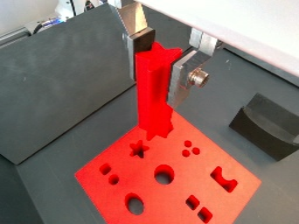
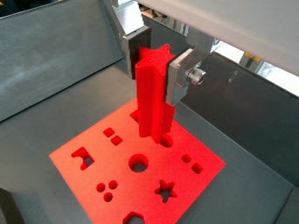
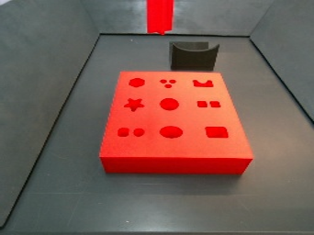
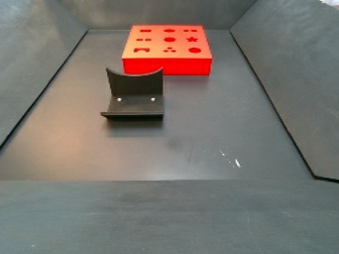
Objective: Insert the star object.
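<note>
The star object (image 1: 153, 92) is a long bright red peg with a star-shaped end. It hangs upright between my fingers in both wrist views (image 2: 155, 96). My gripper (image 1: 162, 59) is shut on its upper part, also seen in a wrist view (image 2: 158, 66). The wide red block (image 3: 172, 124) lies flat on the floor below, with a star hole (image 3: 134, 105) among its shaped holes. The peg's lower end (image 3: 160, 16) shows at the upper edge of a side view, well above and apart from the block. The star hole shows in both wrist views (image 1: 140, 149) (image 2: 167, 189).
A dark grey curved holder (image 3: 192, 53) stands beyond the block; it also shows in a side view (image 4: 133, 94) and a wrist view (image 1: 271, 125). Grey sloping walls (image 3: 61, 73) enclose the floor. The block also shows in a side view (image 4: 169, 62).
</note>
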